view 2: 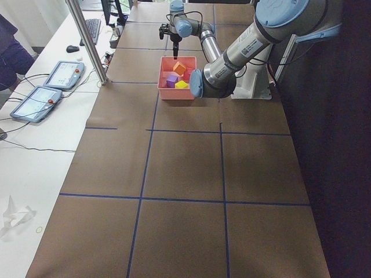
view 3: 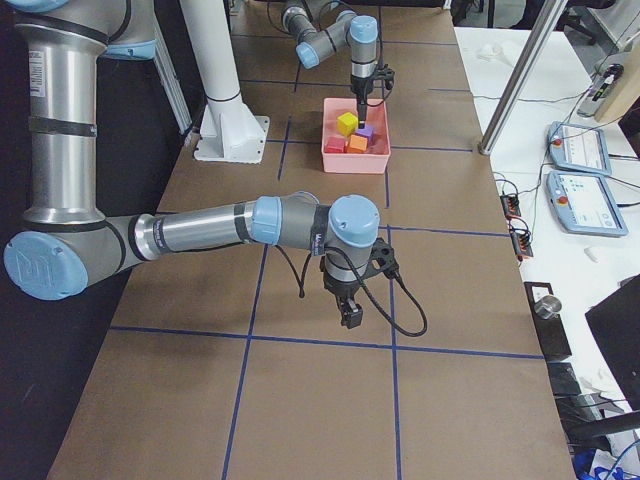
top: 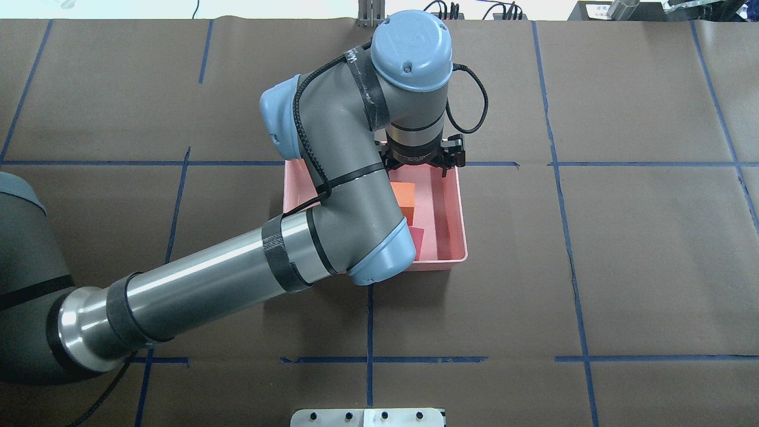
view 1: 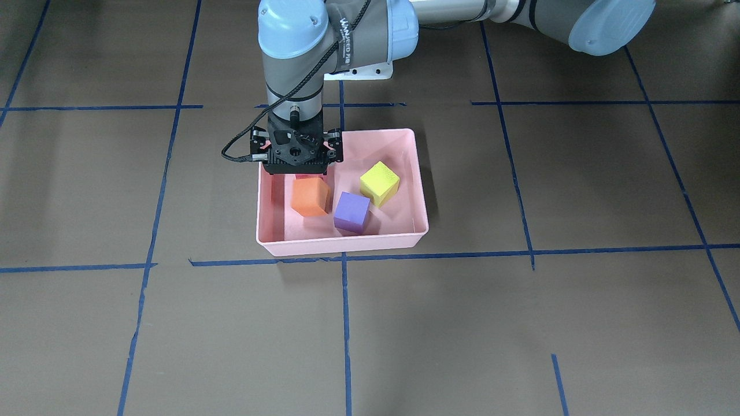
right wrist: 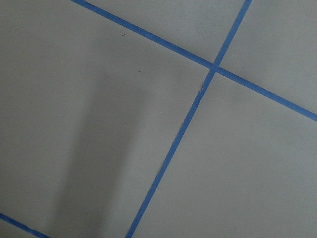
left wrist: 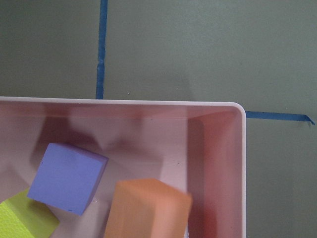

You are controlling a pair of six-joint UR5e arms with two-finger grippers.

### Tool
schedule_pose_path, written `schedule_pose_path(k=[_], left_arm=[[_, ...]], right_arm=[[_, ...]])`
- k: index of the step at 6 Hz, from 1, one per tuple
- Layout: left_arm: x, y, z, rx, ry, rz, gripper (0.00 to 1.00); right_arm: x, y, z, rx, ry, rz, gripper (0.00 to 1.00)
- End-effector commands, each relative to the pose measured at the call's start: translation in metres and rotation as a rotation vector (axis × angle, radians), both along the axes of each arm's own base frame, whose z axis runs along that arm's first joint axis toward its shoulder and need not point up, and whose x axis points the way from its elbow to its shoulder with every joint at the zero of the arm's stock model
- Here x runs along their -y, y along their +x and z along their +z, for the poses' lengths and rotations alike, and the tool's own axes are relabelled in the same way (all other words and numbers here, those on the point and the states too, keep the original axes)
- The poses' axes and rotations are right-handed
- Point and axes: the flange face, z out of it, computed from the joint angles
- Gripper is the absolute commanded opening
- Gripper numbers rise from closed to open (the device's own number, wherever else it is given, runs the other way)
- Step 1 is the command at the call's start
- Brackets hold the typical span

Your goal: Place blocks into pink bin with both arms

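The pink bin holds all four blocks. The orange block lies tilted at its left end, with the purple block and the yellow-green block beside it. Only a sliver of the red block shows behind the orange one; it shows better in the overhead view. My left gripper hangs just above the orange block, apart from it, links spread, so it looks open and empty. My right gripper hovers high over bare table far from the bin; I cannot tell whether it is open.
Blue tape lines grid the brown table. The white pedestal stands behind the bin. A metal pole and two tablets are on the side bench. My left arm covers much of the bin from above.
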Motion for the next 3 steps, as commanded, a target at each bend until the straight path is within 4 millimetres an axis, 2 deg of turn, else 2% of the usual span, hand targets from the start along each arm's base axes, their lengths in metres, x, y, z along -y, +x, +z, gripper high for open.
schedule_pose_path(k=[1,2,3], left_arm=[[0.016,-0.095,0.098,0.021,0.088,0.119,1.00],[0.043,-0.168,0.169,0.051,0.155,0.183,1.00],[0.078,-0.241,0.227,0.095,0.227,0.233,1.00]], right_arm=[[-0.037,0.024,0.036,0.006,-0.099,0.084,0.99],[-0.048,0.034,0.043,0.009,-0.140,0.134,0.99],[-0.042,0.035,0.035,0.004,-0.168,0.187,0.99]])
